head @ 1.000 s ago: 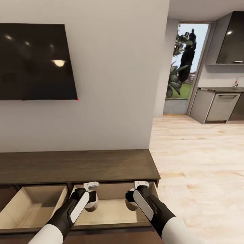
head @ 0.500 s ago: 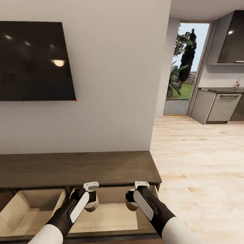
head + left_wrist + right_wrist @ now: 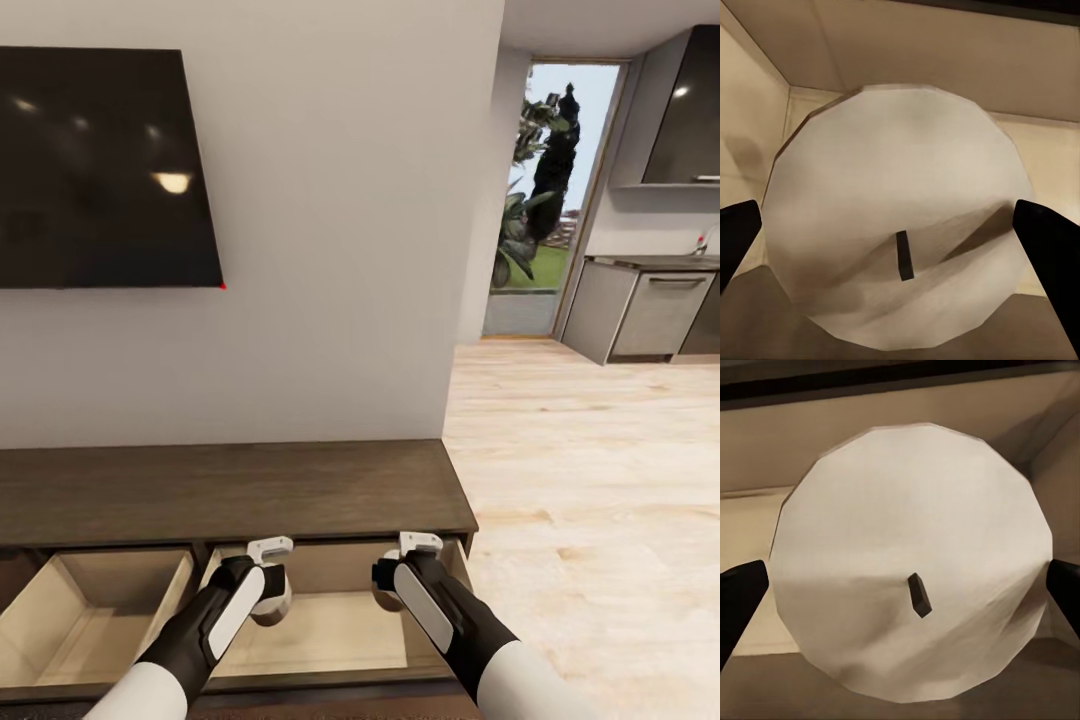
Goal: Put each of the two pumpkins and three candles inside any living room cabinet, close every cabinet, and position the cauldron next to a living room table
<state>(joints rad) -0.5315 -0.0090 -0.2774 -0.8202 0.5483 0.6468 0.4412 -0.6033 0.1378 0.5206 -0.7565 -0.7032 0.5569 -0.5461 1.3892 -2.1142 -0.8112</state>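
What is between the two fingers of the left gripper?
A cream candle sits between the left gripper's fingers, above the open drawer; the left wrist view shows it.

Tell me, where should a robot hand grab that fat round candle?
Probably around its round sides, coming down from above the wick. The left gripper has the candle that way, a finger on each side over the open drawer.

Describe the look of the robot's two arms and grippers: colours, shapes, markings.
Both arms have glossy white upper segments that narrow into black forearms, each with a long white oval panel along the top. The left gripper and right gripper each carry a small white-grey bracket at the wrist. In the wrist views the fingers are plain black. No cables or lettering are visible.
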